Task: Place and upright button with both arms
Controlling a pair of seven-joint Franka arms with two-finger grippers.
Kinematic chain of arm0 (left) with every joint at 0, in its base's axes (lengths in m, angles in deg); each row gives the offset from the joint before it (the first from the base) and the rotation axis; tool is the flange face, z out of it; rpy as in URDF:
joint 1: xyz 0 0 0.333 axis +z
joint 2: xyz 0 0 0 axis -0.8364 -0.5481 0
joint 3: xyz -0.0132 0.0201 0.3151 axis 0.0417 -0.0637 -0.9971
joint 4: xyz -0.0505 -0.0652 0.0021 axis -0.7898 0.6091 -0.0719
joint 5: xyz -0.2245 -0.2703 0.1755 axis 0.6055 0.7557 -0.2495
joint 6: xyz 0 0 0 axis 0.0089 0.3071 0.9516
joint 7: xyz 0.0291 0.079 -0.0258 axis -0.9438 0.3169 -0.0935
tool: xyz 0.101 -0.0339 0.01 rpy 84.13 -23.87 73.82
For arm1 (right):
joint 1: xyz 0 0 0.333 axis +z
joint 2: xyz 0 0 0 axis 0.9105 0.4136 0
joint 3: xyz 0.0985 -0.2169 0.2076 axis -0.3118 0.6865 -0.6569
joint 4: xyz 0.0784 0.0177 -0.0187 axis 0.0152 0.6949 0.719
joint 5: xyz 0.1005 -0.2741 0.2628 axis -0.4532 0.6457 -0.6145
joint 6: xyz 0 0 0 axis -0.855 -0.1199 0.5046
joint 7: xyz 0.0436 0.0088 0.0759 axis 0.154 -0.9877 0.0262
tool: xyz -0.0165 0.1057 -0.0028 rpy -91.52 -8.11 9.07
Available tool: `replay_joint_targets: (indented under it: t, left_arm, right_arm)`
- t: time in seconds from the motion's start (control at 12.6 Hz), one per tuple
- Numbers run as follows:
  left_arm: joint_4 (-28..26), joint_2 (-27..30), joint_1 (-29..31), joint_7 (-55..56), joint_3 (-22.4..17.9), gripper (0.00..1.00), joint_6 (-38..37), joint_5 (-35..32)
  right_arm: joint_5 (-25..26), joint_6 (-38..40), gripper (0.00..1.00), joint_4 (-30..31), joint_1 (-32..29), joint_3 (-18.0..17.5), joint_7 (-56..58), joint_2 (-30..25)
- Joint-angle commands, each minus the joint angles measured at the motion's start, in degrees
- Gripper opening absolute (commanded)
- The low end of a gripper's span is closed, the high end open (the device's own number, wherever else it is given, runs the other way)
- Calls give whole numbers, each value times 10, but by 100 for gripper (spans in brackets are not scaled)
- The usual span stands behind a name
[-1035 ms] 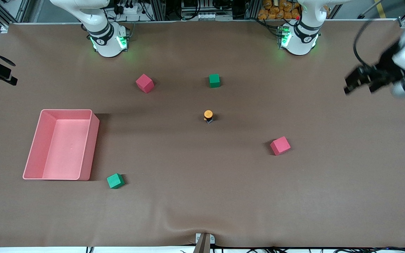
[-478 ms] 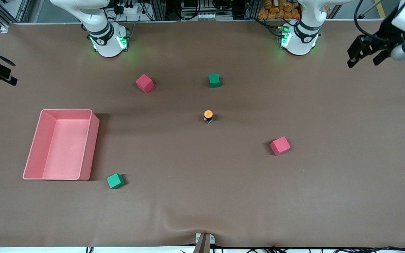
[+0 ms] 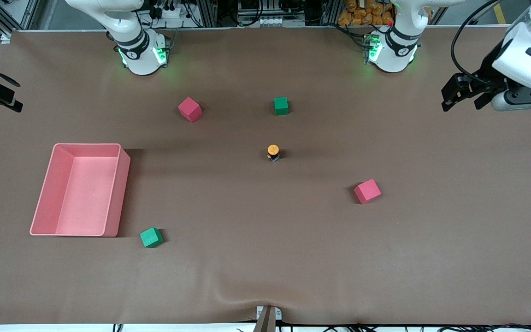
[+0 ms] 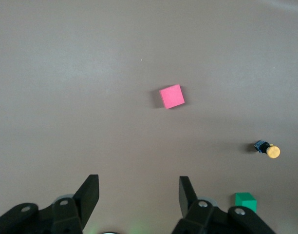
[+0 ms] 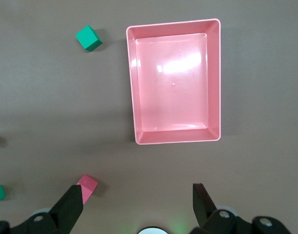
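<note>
Though nothing grips it: the button [image 3: 273, 152] stands by itself near the middle of the worktop [image 3: 265, 258], orange cap up on its black body, so to my eye the uprighting looks done.
Button's neighbours: a green cube [image 3: 281, 105] lies farther from the front camera than the button, and a red cube [image 3: 367, 191] nearer it, toward the left arm's end; both are well apart from the button, so neither crowds it.
Left gripper [image 3: 463, 93]: up in the air over the worktop on the left arm's side, well apart from the button; jaws parted and holding nothing, which I take as the arm standing clear after its part.
Right gripper [image 5: 137, 201]: high over the pink tray [image 3: 125, 184], jaws spread wide and empty; this arm waits.
Other pieces: a second red cube [image 3: 190, 109] sits toward the right arm's base, and a second green cube [image 3: 151, 237] just beside the tray's corner nearest the front camera.
Open room: bare brown cover all round the button, and a broad clear strip along the edge nearest the front camera; the tray's walls are the only tall obstacle.
</note>
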Motion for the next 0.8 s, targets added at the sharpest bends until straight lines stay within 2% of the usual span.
replay_joint_targets:
  t: [0.0,0.24,0.64,0.72]
  left_arm:
    - [19,-6,-2,1,-11,74,-6,6]
    - [19,-5,3,7,-12,74,-6,3]
    - [13,-11,4,-67,-98,74,-6,4]
    - [12,-17,5,-89,-104,74,-6,2]
  right_arm:
    - [-2,8,100,-11,-5,-1,2,4]
    - [-2,8,100,-11,-4,-1,2,4]
    - [-1,8,100,-11,-5,-1,2,4]
    - [-1,8,100,-11,-5,-1,2,4]
